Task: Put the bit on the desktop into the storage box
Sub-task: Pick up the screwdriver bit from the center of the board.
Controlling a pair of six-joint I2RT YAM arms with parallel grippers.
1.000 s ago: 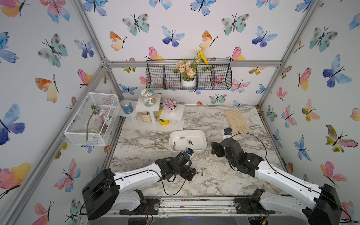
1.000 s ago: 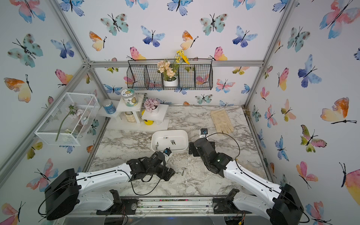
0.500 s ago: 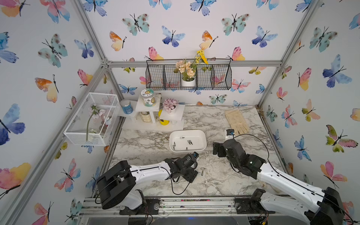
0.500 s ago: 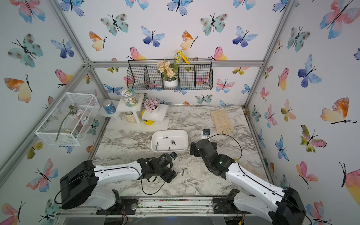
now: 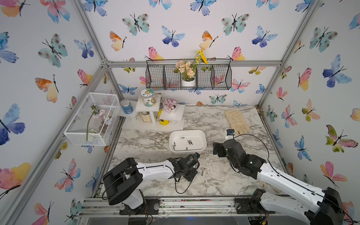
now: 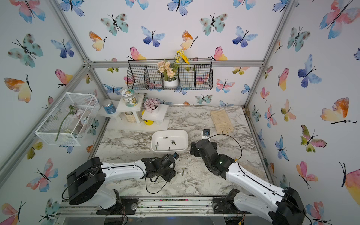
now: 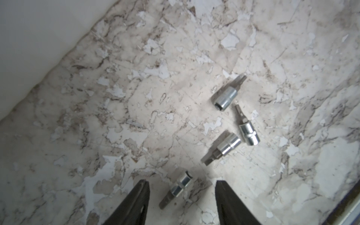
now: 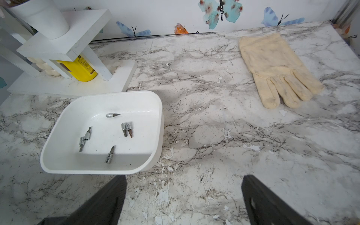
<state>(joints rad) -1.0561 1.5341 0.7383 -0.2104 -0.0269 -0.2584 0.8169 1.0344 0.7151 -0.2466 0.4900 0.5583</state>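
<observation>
**Entry: bits to storage box, state of progress**

**Stowed.** Six bits [image 8: 126,128] lie on the floor of the storage box [image 5: 181,152]. Two pairs lie touching and two bits lie single. The box sits mid-surface, a little left of centre, just beyond the left arm's wrist.

**Outstanding.** Four bits lie loose on the surface [image 5: 224,175], nearer than the box and clear of it, grouped close together.
- The flat-tipped bit [image 7: 176,191] lies on its side between the left fingers [image 7: 134,202].
- To the right of those fingers lie a stubby bit [image 7: 227,95], a thin-tipped bit [image 7: 248,129] and a second flat-tipped bit [image 7: 222,148]. None of them is touched.

**Left fingers.** They are apart and low at the surface, one on each side of the flat-tipped bit. As far as the wrist view shows, neither is in contact with it. Nothing is held.

**Right fingers** [image 8: 105,200]. They are spread wide and empty, above bare surface to the right of the box, pointing toward the far side.

**Unrelated item.** A pale glove [image 5: 236,120] lies at the far right.

**Assessment.** The task looks a little past halfway, with six bits in and four out. The step in hand appears to be the pick of the seventh bit, with the grasp not yet made. That bit and the other three must each be lifted, carried to the box and dropped in.
</observation>
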